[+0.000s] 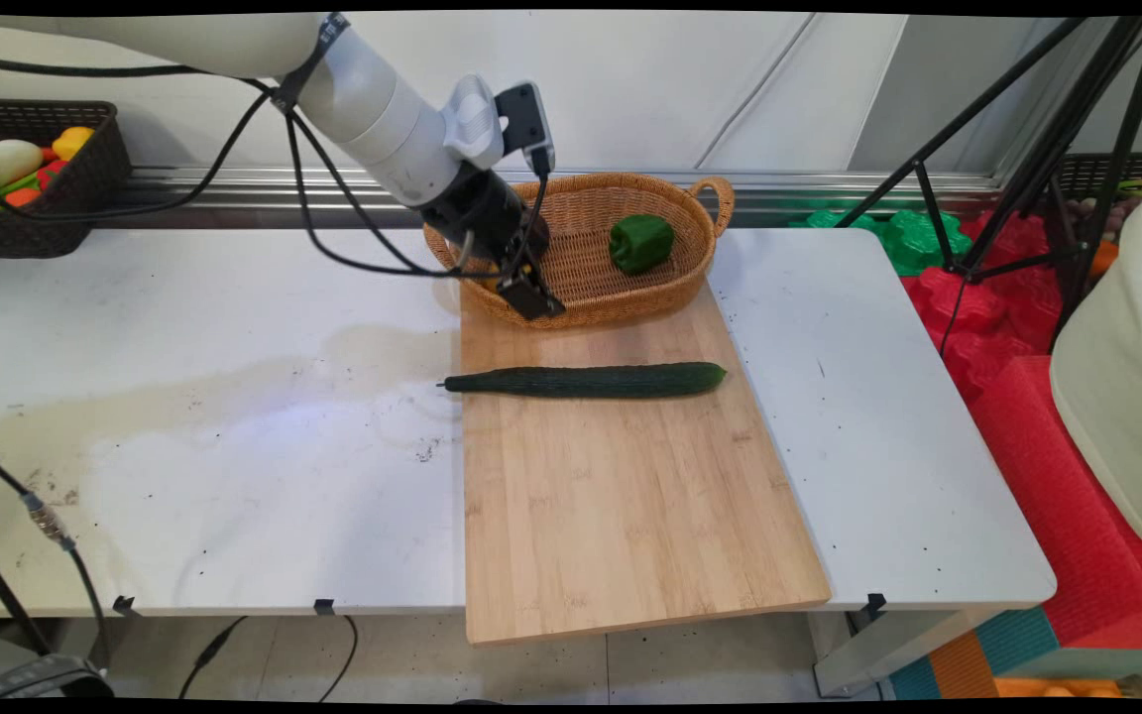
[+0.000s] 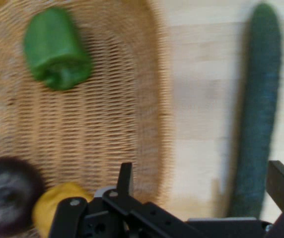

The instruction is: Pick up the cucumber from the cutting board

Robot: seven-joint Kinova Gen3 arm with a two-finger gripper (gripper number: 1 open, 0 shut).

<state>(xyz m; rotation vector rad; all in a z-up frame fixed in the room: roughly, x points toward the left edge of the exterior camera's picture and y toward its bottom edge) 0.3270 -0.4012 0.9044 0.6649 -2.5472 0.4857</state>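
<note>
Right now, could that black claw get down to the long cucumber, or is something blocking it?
Probably yes. The gripper hangs open at the basket's near rim, and the cucumber lies bare on the wooden board beside it.

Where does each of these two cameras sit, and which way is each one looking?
Main view: stands above the table's near side, looking down across it toward the wall; shows the white arm and its gripper over the wicker basket.
Hand view: sits on the hand, looking down along the open fingers into the basket; only the black linkage shows.
Both see the green pepper, cucumber, basket and cutting board.
</note>
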